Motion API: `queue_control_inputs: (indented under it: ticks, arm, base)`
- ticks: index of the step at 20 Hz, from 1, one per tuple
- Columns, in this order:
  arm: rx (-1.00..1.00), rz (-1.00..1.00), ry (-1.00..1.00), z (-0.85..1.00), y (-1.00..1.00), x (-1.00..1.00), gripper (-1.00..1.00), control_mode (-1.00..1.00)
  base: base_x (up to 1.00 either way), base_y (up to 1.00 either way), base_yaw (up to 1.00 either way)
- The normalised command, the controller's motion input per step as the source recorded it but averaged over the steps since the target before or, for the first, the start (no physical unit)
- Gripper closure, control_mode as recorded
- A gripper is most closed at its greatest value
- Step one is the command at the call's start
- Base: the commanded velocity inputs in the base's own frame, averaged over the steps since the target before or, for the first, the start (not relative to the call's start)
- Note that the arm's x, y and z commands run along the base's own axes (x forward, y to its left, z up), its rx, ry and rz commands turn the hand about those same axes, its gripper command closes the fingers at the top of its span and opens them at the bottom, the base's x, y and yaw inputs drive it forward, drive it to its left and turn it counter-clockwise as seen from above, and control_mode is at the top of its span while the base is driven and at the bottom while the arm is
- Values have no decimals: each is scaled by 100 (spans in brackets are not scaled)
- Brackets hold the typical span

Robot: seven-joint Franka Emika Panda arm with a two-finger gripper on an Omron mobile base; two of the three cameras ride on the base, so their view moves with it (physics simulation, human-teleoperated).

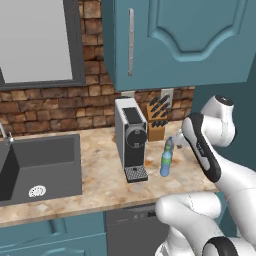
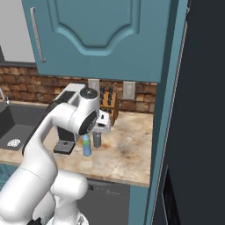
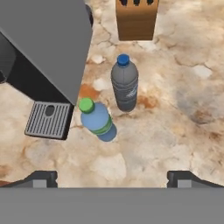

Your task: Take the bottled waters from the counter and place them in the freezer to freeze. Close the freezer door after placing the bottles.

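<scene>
Standing on counter: two bottled waters

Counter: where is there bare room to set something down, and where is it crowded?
Free: the counter between the sink and the coffee machine, and the wide stretch right of the bottles up to the tall cabinet side. Crowded: the blue bottle and grey bottle stand close beside the machine's drip tray, the knife block just behind.

Tool wide open, pointing down
</scene>
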Motion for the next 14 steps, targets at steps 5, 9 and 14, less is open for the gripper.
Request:
queue_control_inputs:
  ticks: [5,9,14]
  arm:
    - [0,11,-11,-37,33,0,-100,-100]
    - [0,12,0,-47,19,0,-100,-100]
    - [0,5,0,-9,0,0,-100,-100]
  base:
    - [0,0,0]
    - [0,0,0]
    - [0,0,0]
